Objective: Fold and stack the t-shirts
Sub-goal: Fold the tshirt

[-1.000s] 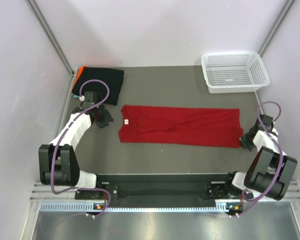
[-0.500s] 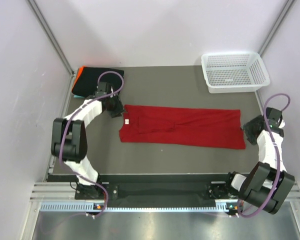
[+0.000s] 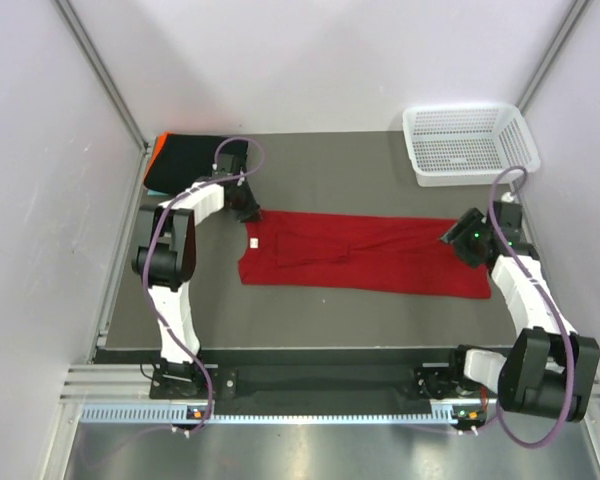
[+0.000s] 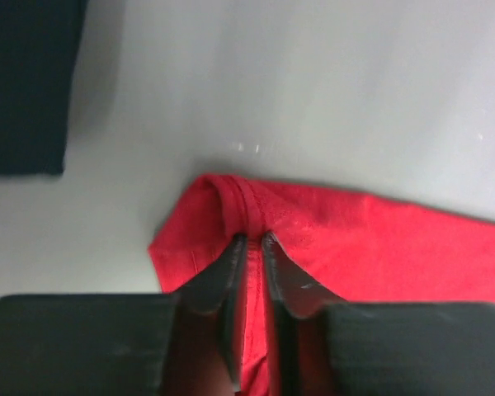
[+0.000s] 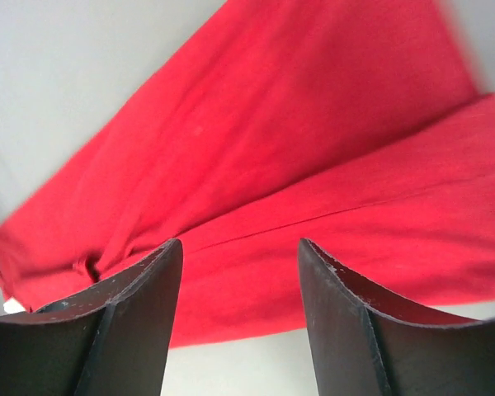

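The red t-shirt (image 3: 365, 255) is laid out flat and long in the middle of the surface (image 3: 330, 310). Its collar corner is pinched by the left fingers (image 4: 241, 247), which are closed on the cloth. The right fingers (image 5: 161, 268) are held apart just over the other end. The black t-shirt (image 3: 200, 160) is folded in the far left corner, with an orange edge (image 3: 154, 152) seen beside it.

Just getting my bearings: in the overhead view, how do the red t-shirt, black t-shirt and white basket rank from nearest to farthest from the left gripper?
Starting from the left gripper:
1. red t-shirt: its left, collar end is right at the gripper.
2. black t-shirt: folded in the far-left corner, a little beyond.
3. white basket: far-right corner, well away.
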`<move>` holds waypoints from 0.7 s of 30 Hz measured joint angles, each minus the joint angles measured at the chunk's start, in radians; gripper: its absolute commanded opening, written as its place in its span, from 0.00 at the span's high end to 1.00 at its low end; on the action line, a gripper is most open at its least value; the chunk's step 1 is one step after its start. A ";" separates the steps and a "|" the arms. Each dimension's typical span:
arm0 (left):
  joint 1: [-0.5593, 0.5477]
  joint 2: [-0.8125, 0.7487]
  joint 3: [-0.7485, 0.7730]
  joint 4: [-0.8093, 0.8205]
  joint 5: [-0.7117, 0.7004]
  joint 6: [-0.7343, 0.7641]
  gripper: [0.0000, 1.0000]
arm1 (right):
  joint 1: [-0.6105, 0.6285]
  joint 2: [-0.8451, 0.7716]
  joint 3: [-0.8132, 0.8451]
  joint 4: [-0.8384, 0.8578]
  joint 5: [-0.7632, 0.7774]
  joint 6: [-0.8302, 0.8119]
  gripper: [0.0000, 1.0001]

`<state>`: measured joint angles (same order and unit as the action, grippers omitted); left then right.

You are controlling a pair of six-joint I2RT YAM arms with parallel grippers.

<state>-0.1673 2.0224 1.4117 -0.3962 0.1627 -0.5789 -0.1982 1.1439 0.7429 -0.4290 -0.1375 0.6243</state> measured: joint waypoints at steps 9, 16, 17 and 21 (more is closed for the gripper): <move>-0.006 0.167 0.241 -0.032 -0.033 -0.026 1.00 | 0.216 0.088 0.026 0.060 0.033 0.066 0.41; -0.007 0.354 0.507 0.018 -0.016 -0.081 1.00 | 0.316 0.169 0.089 0.109 0.037 0.106 0.41; -0.007 0.391 0.554 0.038 -0.013 -0.102 1.00 | 0.320 0.178 0.100 0.113 0.037 0.106 0.41; -0.005 0.527 0.695 0.191 0.015 -0.235 1.00 | 0.332 0.212 0.134 0.149 0.037 0.109 0.41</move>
<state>-0.1726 2.5492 2.1063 -0.2054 0.1776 -0.8139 0.1337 1.3560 0.8764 -0.2802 -0.1009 0.7334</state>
